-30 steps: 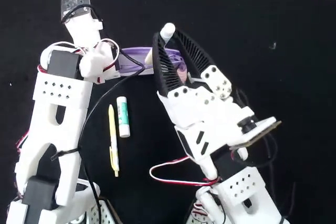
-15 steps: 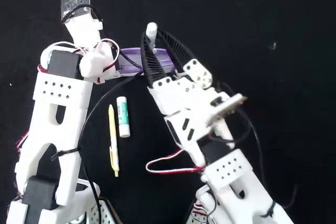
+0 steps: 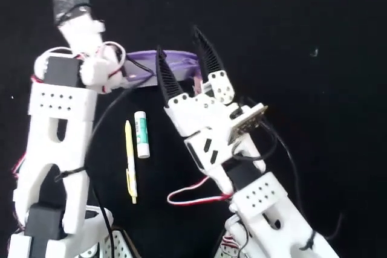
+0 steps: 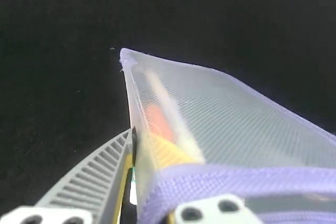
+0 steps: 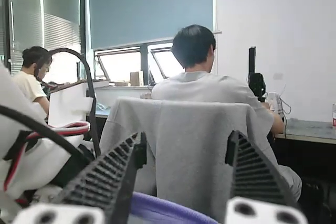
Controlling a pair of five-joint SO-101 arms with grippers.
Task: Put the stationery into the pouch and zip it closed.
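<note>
The purple mesh pouch (image 3: 175, 60) lies at the back of the black table. My left gripper (image 3: 125, 69) is shut on its left end. In the left wrist view the pouch (image 4: 226, 124) stretches away from the gripper (image 4: 137, 148); a white stick (image 4: 170, 116) and an orange item (image 4: 157, 121) show through its mesh. My right gripper (image 3: 176, 40) stands open over the pouch with nothing between its black fingers (image 5: 113, 179), and the pouch's purple rim (image 5: 168, 212) shows just below them. A white glue stick (image 3: 141, 134) and a yellow pen (image 3: 130, 162) lie on the table between the arms.
The table (image 3: 326, 58) is covered in black cloth, bare on the right side. A red and white cable (image 3: 187, 193) loops near the right arm's base. A grey jacket over a chair (image 5: 184, 140) stands beyond the table's far edge.
The right gripper held a white stick over the pouch; the stick has left its fingers, which stand open and lower. The left arm shifted slightly left with the pouch's end.
</note>
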